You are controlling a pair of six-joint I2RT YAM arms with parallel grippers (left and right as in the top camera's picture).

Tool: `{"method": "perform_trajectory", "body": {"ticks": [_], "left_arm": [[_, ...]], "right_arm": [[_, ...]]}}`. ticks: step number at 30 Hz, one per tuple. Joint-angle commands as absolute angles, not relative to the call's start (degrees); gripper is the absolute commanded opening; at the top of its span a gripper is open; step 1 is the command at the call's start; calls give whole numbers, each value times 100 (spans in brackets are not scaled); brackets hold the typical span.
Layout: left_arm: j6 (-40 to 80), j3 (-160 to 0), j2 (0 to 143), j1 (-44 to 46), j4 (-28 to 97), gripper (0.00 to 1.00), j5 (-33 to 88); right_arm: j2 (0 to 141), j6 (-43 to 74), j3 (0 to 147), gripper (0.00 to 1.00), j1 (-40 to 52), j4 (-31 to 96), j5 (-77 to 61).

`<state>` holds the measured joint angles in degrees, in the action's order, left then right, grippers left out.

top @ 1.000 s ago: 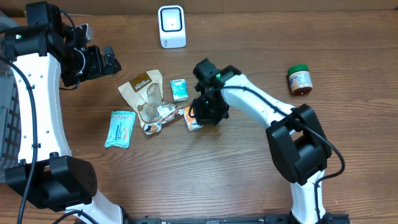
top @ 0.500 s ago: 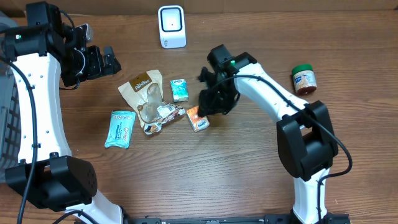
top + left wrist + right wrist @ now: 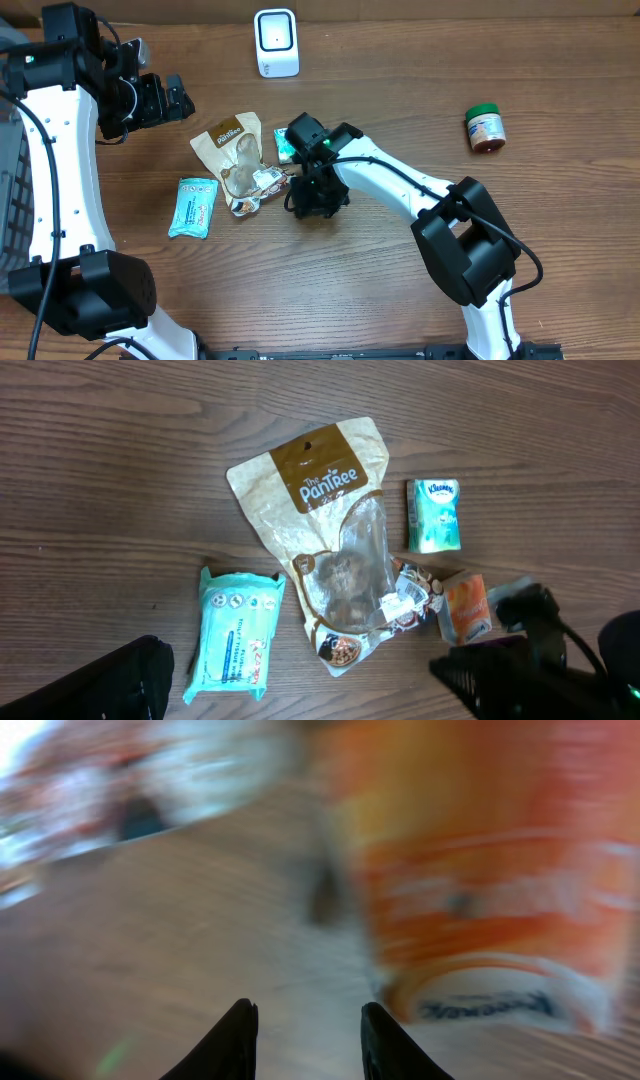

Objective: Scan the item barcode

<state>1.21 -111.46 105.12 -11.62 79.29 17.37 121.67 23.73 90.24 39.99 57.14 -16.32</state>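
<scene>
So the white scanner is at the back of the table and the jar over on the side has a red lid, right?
Not quite. The jar has a green lid, not a red one; the overhead view shows it. The rest is right: the white scanner does stand at the back of the table.

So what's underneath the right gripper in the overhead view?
Overhead, the right gripper covers that spot. The wrist views show a small orange packet lying on the table there, outside the open jaws. Its barcode cannot be seen.
</scene>
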Motion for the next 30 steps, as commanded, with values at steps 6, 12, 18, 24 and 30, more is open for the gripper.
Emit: {"method": "perform_trajectory", "body": {"ticks": [6, 12, 18, 24, 30], "left_arm": [[-5, -11170, 10377, -1122, 7926, 100, 1741], [-5, -11170, 10377, -1122, 7926, 100, 1741], [-5, -11170, 10377, -1122, 7926, 100, 1741], [-5, -11170, 10377, -1122, 7926, 99, 1741], [-5, -11170, 10377, -1122, 7926, 100, 1741]], "right_arm": [[12055, 2873, 8954, 31, 3454, 5754, -598], [12055, 2847, 8954, 31, 2661, 5328, -563], [12055, 2379, 8954, 31, 2167, 4460, -2222], [12055, 2729, 8954, 33, 2145, 4705, -2982], [12055, 3409, 8927, 33, 2388, 4980, -2740]]}}
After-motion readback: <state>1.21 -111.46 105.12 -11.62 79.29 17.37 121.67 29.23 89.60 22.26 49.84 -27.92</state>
